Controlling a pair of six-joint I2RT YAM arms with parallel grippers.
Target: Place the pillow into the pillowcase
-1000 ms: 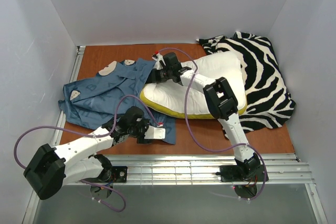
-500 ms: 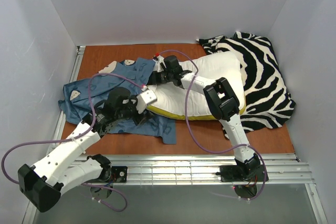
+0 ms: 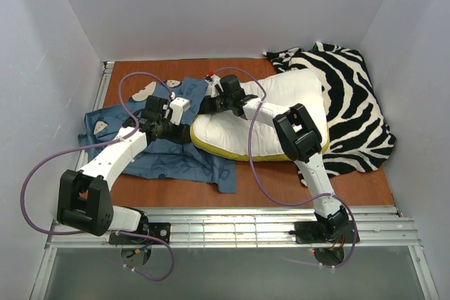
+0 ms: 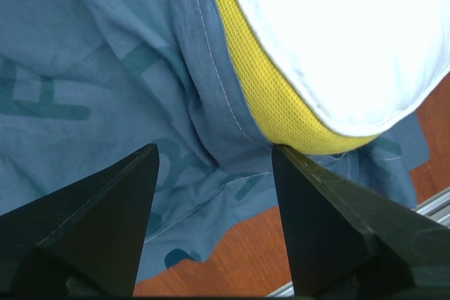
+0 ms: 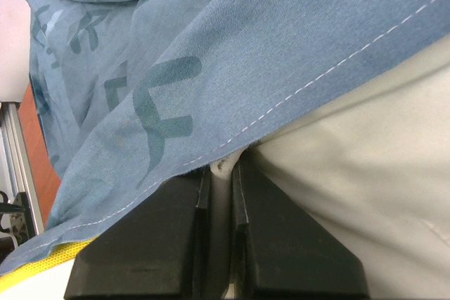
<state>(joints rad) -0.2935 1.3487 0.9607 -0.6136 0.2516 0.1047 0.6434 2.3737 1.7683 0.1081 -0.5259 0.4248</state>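
Pillow [image 3: 292, 89]: 1, white with a yellow underside edge, lying across the middle of the surface [image 3: 281, 177], its right end on the zebra cloth and its left end just under the pillowcase's hem.
Pillowcase [image 3: 169, 156]: 1, blue and rumpled, spread left of the pillow; most of the pillow is outside it.
Zebra cloth [image 3: 351, 103]: 1, bunched in the far right corner.
Arms: 2, both reaching to the pillow's left end.
Left claw [image 4: 214, 149]: released, jaws apart with nothing between them, hovering over the pillowcase beside the pillow's yellow edge.
Right claw [image 5: 219, 170]: clenched at the pillowcase hem where it crosses the pillow; a sliver of pale cloth shows between the tips, and I cannot tell which fabric it pinches.
Surface: brown wood, with a metal rail along the near edge.
Room: plain white walls on 3 sides.
Change: 1 second ago the left arm lay low by the pillowcase's near corner; now it is up at the pillow. The right arm has not moved.
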